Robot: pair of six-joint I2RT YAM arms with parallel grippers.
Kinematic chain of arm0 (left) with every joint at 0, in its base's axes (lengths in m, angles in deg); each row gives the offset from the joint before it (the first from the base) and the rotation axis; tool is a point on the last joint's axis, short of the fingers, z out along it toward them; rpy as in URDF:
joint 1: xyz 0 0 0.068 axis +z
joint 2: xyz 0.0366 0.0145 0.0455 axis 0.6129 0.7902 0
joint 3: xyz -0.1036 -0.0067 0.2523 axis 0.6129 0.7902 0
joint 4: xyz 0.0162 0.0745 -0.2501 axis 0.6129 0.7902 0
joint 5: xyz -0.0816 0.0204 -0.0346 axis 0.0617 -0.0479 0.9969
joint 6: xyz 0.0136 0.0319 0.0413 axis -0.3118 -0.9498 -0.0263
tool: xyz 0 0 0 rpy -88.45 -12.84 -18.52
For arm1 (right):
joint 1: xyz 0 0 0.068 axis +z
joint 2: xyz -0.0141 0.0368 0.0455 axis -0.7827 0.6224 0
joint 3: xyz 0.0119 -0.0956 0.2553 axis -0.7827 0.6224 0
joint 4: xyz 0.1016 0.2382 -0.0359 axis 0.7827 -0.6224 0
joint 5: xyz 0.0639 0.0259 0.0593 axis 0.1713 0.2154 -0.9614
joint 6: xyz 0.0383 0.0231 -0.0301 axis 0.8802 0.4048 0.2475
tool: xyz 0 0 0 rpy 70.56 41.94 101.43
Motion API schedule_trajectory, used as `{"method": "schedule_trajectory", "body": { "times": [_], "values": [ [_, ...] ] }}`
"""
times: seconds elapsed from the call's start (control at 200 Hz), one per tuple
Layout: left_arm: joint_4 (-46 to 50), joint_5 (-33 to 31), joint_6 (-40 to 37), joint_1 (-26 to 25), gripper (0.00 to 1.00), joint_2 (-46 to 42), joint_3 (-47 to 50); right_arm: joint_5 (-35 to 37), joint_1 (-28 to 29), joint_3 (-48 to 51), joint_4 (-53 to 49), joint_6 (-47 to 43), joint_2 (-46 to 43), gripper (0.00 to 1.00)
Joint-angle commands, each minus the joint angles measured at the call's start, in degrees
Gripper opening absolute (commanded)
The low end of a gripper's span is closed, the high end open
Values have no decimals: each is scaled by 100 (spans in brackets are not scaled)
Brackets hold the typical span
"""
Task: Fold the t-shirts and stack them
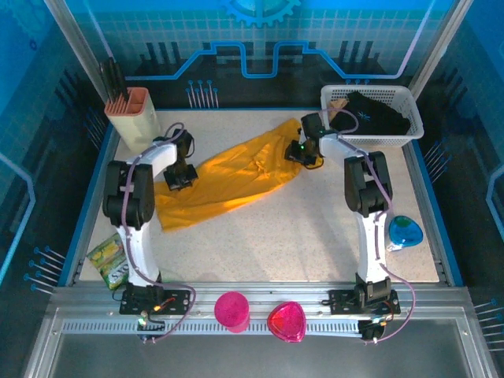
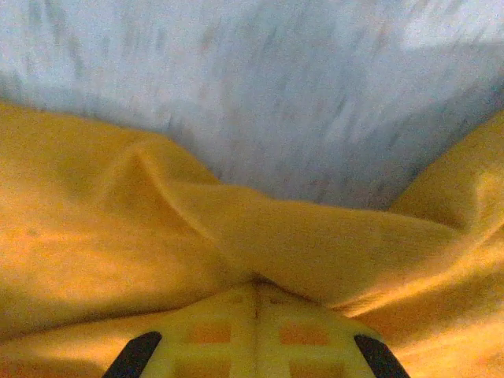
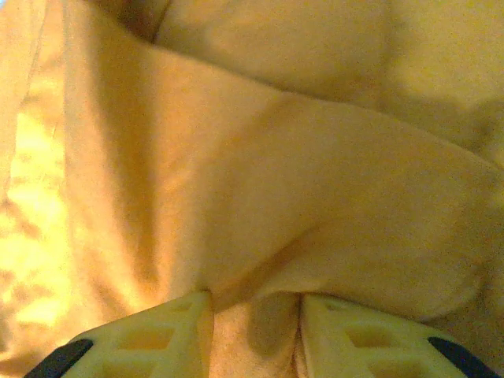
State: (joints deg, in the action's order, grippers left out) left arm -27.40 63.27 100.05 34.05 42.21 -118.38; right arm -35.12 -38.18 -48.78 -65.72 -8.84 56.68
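Orange-yellow t-shirt (image 1: pixel 236 177) lies bunched in a long diagonal strip on the speckled table (image 1: pixel 299 228), low end toward the near left, high end toward the far right, just short of the white basket (image 1: pixel 366 90).

Left gripper (image 2: pixel 253 299): down on the left part of the strip. Jaws closed together, no gap between the yellow fingers. A ridge of cloth runs straight into the tips, so it looks pinched, though the contact itself is hidden under the fold.

Right gripper (image 3: pixel 256 303): at the far-right end of the strip. Jaws narrow, with a fold of the shirt filling the gap between the two fingers. Cloth is not gripped.

Basket holds a dark garment (image 1: pixel 378 114). A green-yellow snack packet (image 1: pixel 110 261) lies at the near-left edge of the table, apart from the shirt
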Motion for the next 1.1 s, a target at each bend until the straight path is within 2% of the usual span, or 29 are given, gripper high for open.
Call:
{"method": "schedule_trajectory", "body": {
  "times": [0.0,0.105,0.23,0.325,0.42,0.495,0.666,0.716,0.796,0.901,1.096],
  "values": [
    [-166,662,385,-122,0,-614,870,-146,-140,-1159,-1053,-245,911,37],
    [-445,971,664,-399,0,-1211,1646,-270,-170,-2841,-1818,-451,1788,37],
    [-720,1234,1124,-985,0,-1909,2365,-652,-224,-4645,-2424,-417,2680,37],
    [-795,1336,1435,-1440,2,-2386,2631,-923,-252,-4875,-2301,-291,2636,37],
    [-585,1234,1595,-1692,5,-2866,2567,-1092,-258,-4253,-1850,-315,2016,36],
    [-219,1008,1580,-1726,9,-3246,2328,-1133,-242,-3329,-1309,-350,1226,36],
    [609,288,1327,-1701,28,-3851,1774,-1005,-166,-1023,-373,-289,-726,37],
    [710,158,1278,-1662,31,-3893,1780,-988,-115,-391,-159,-196,-1184,37],
    [602,220,1219,-1492,31,-3850,2026,-993,0,513,138,-14,-1758,38],
    [147,354,1182,-1236,24,-3646,2569,-1068,197,1608,637,433,-2223,38],
    [-682,311,1187,-1102,10,-3038,3253,-1303,651,2693,1962,1215,-2189,38]
  ]
}}
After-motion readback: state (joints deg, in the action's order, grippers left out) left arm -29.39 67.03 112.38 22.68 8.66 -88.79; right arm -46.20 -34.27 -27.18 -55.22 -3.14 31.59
